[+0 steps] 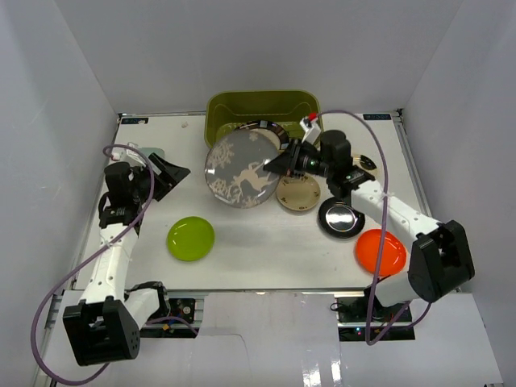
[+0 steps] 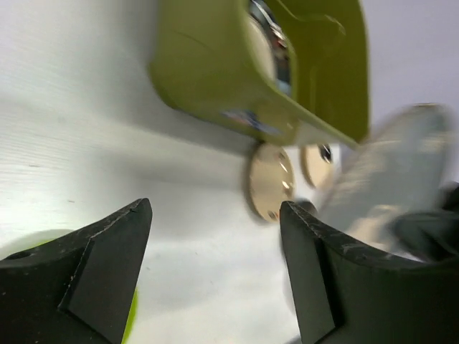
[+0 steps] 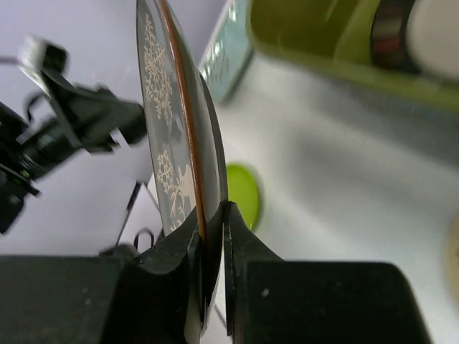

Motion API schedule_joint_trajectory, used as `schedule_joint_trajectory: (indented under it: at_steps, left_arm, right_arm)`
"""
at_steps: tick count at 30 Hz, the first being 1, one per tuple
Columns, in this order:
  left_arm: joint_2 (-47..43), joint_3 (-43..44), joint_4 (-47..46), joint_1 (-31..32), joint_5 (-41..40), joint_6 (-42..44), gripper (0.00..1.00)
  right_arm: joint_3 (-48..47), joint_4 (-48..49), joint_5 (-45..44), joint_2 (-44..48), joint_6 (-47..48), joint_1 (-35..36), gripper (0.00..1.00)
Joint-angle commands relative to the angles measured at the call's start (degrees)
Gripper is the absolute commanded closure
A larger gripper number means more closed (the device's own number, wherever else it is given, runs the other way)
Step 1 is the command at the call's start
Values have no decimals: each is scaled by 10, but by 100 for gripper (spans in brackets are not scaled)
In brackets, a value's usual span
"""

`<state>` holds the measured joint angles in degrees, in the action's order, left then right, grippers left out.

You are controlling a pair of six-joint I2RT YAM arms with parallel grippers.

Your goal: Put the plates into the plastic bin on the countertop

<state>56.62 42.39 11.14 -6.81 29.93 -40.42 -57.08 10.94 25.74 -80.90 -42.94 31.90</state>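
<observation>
The right end effector (image 3: pixel 212 223) is pinched tight on the rim of the round grey plate with white patterns (image 1: pixel 240 171). It holds the plate up, just in front of the olive-green plastic bin (image 1: pixel 219 113). The left end effector (image 2: pixel 215 215) has its fingers wide apart, holding nothing, over the white counter (image 1: pixel 266 250).

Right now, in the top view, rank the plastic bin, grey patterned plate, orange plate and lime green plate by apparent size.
1. plastic bin, its front partly hidden.
2. grey patterned plate, held raised, so nearer the camera.
3. orange plate and lime green plate look alike; no ranking between them.
</observation>
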Motion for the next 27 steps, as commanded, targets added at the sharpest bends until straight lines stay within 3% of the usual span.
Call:
schedule_joint_trajectory:
  at_steps: [1, 8, 15, 19, 27]
  left_arm:
    - [40, 6, -10, -19, -144, -31, 16]
    - [117, -33, -66, -96, -196, -90, 15]
    - [167, -55, -76, -166, -219, -112, 13]
    - [176, -66, -88, -187, -234, -110, 13]
    - [277, -37, -141, -202, -244, -86, 13]
  right_arm:
    - [-136, 43, 16, -20, 14, -51, 92]
    - [-331, -4, -1, -178, 42, -131, 92]
    - [-516, -69, -5, -358, 58, -151, 92]
    - [-559, -88, -2, -414, 53, -152, 92]
    - [-551, -94, 1, -458, 46, -152, 92]
